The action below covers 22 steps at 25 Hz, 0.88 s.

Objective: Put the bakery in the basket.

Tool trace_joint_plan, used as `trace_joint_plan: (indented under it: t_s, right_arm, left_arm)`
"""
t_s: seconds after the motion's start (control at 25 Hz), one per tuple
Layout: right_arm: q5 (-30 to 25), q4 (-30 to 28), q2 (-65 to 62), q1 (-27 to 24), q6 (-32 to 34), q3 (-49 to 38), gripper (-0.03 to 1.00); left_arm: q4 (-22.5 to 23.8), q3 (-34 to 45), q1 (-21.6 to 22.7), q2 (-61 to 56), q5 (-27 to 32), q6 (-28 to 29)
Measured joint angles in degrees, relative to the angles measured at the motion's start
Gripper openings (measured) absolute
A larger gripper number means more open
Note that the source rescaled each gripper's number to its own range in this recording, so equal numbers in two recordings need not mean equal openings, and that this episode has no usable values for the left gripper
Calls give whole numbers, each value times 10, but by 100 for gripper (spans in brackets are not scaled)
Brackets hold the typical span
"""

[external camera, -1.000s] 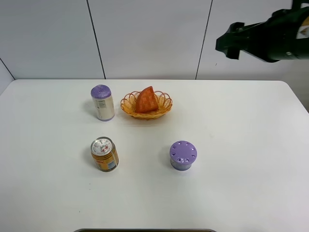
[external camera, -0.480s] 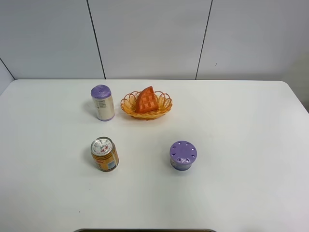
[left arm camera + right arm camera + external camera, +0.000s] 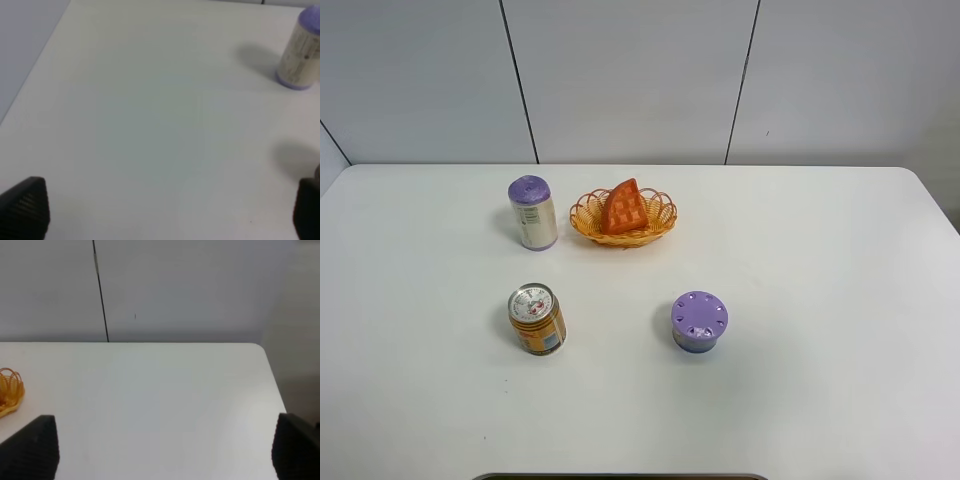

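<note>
The bakery (image 3: 623, 209), an orange-brown waffle wedge, leans inside the orange-yellow woven basket (image 3: 655, 226) at the back middle of the white table. The basket's rim also shows in the right wrist view (image 3: 9, 392). Neither arm shows in the high view. My left gripper (image 3: 170, 210) is open and empty above bare table, its fingertips (image 3: 27, 206) wide apart. My right gripper (image 3: 165, 450) is open and empty, its fingertips (image 3: 32, 447) wide apart, to the right of the basket.
A purple-capped white can (image 3: 533, 212) stands left of the basket and also shows in the left wrist view (image 3: 300, 50). An orange can (image 3: 536, 319) stands front left. A squat purple jar (image 3: 699, 321) stands front middle. The table's right edge (image 3: 272, 375) is near.
One second ago the right arm hung in the high view's top right corner. It has withdrawn out of that view. The objects have not moved.
</note>
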State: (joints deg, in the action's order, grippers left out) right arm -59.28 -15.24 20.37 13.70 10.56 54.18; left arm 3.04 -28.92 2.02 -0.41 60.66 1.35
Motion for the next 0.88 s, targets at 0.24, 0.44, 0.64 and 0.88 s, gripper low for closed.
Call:
trace_joint_plan:
  t_s: [0.24,0.44,0.64,0.88]
  right_arm:
    - [-28,49,-68,-74,-68,0,84]
    - [-51,92,-107,-127,-96,-11,84]
    - [-59,124,-155,-149,-106,-68,84]
    - [-62,124,-203,-149,-106,-144,84]
  left_arm:
    - [0,0,0,0,0,0]
    - [0,0,0,0,0,0]
    - [0,0,0,0,0,0]
    - [0,0,0,0,0,0]
